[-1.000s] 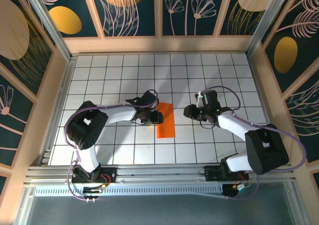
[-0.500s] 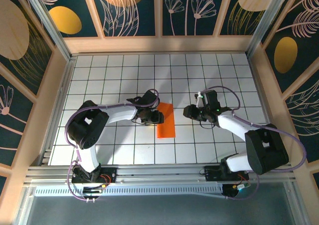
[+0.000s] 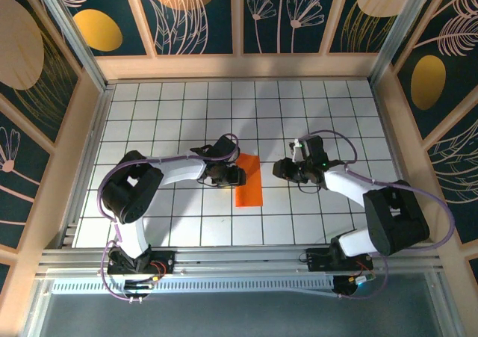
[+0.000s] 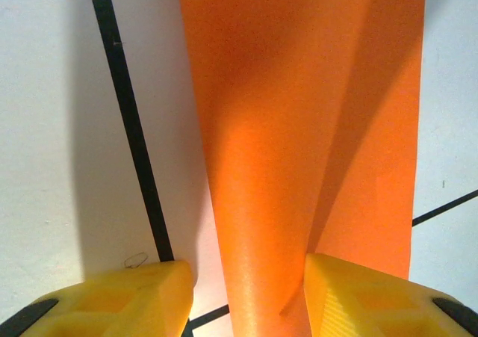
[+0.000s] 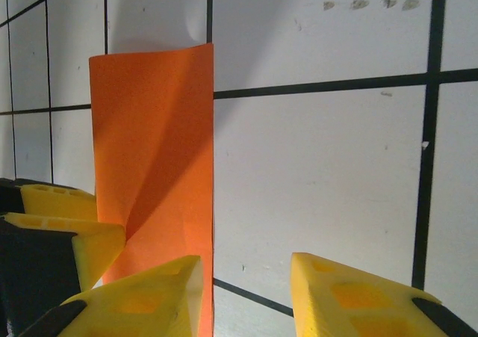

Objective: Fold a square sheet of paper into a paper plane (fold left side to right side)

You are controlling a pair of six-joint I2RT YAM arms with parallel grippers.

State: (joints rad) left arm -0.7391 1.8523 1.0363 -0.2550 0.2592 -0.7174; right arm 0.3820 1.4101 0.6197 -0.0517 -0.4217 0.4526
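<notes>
paper (image 4: 299, 113) was thin, matt, smooth | tabletop (image 5: 314, 165) was smooth white tile, slightly speckled | left claw (image 4: 250, 296) looked matt yellow plastic

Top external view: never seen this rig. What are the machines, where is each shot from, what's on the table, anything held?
Two robot arms are bolted at the near edge of a white tiled table. The top view looks down from behind them; the other two pictures come from a camera on each wrist, that arm's yellow jaws at the bottom. On the table lies a thin bright orange sheet of paper, folded into a narrow rectangle. The left gripper sits at its left edge, jaws apart, paper between them. The right gripper is right of it, jaws apart, holding nothing.
</notes>
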